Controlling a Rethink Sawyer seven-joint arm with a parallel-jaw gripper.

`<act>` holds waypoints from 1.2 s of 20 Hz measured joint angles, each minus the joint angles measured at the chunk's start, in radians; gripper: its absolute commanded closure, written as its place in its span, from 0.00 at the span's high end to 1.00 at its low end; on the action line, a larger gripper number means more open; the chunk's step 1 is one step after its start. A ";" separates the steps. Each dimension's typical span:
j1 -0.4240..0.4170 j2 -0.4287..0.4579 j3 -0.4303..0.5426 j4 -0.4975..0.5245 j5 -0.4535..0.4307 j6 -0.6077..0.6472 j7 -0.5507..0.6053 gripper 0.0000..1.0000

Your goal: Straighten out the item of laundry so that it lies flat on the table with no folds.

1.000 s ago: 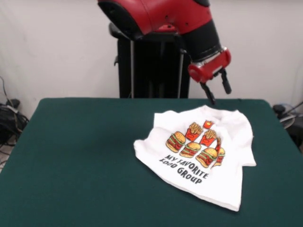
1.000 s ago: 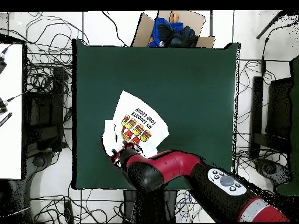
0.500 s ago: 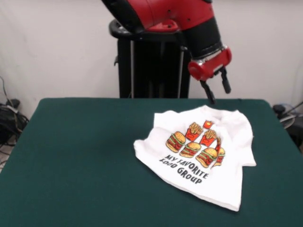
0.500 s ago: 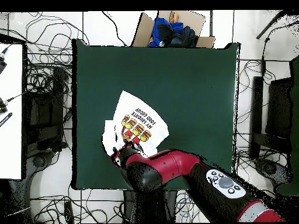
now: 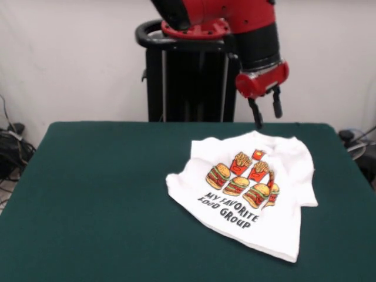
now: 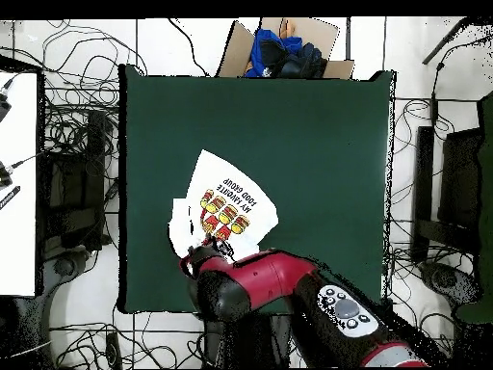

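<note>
The item of laundry (image 5: 252, 191) is a small white T-shirt with burgers, fries and "MY FAVORITE FOOD GROUP" facing up, lying on the right half of the green table (image 5: 106, 194). Its sleeves and edges are folded under and its outline is uneven. In the overhead view the shirt (image 6: 223, 202) lies left of centre, partly hidden by the arm. My gripper (image 5: 266, 116) hangs open and empty above the shirt's far collar edge, clear of the cloth.
The black pedestal (image 5: 188, 88) stands behind the table's far edge. A cardboard box with blue cloth (image 6: 284, 53) sits beyond the table in the overhead view. Cables lie on the floor all around.
The arm has turned the gripper slightly at the same height. The gripper stays open above the collar. The shirt has not moved.
</note>
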 measured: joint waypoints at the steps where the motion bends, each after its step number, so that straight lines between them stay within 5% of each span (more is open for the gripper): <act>1: 0.001 -0.006 -0.002 0.000 0.003 0.000 0.000 1.00; 14: -0.081 -0.129 0.017 -0.026 0.087 0.000 0.000 1.00; 24: 0.054 -0.052 -0.015 -0.199 0.134 0.016 0.000 1.00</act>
